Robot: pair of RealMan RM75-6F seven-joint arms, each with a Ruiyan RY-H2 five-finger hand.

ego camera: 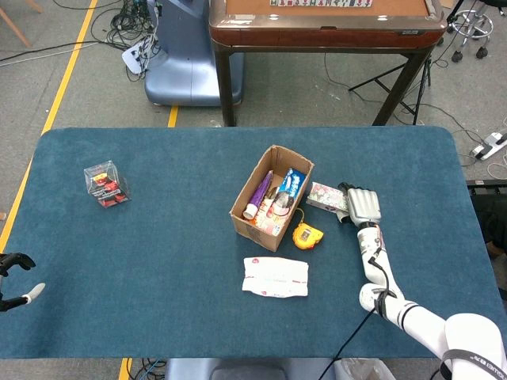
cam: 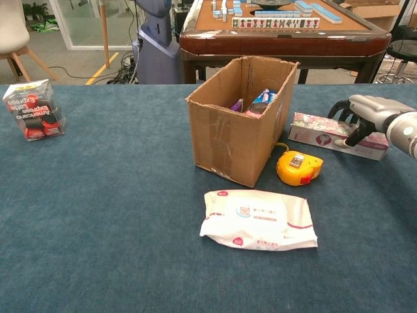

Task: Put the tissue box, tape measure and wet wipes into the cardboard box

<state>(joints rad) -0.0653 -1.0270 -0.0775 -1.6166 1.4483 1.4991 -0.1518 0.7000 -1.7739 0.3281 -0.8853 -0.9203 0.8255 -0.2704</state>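
Observation:
The open cardboard box [ego camera: 260,227] [cam: 228,137] stands mid-table with a purple item and a blue packet inside. Just right of it lies the floral tissue box [ego camera: 323,195] [cam: 319,134], slightly skewed. My right hand [ego camera: 361,204] [cam: 366,115] grips the tissue box's middle, fingers over the far side and thumb on the near side. A yellow tape measure [ego camera: 305,235] [cam: 298,167] lies by the cardboard box's near right corner. The white wet wipes pack [ego camera: 275,277] [cam: 258,220] lies flat in front. At the table's left edge my left hand [ego camera: 16,279] is empty, its fingers apart.
A clear plastic case with red items [ego camera: 105,184] [cam: 34,109] sits at the far left of the blue table [ego camera: 158,261]. Beyond the far edge stand a brown mahjong table [ego camera: 325,28] [cam: 280,36] and a blue machine base [ego camera: 184,59].

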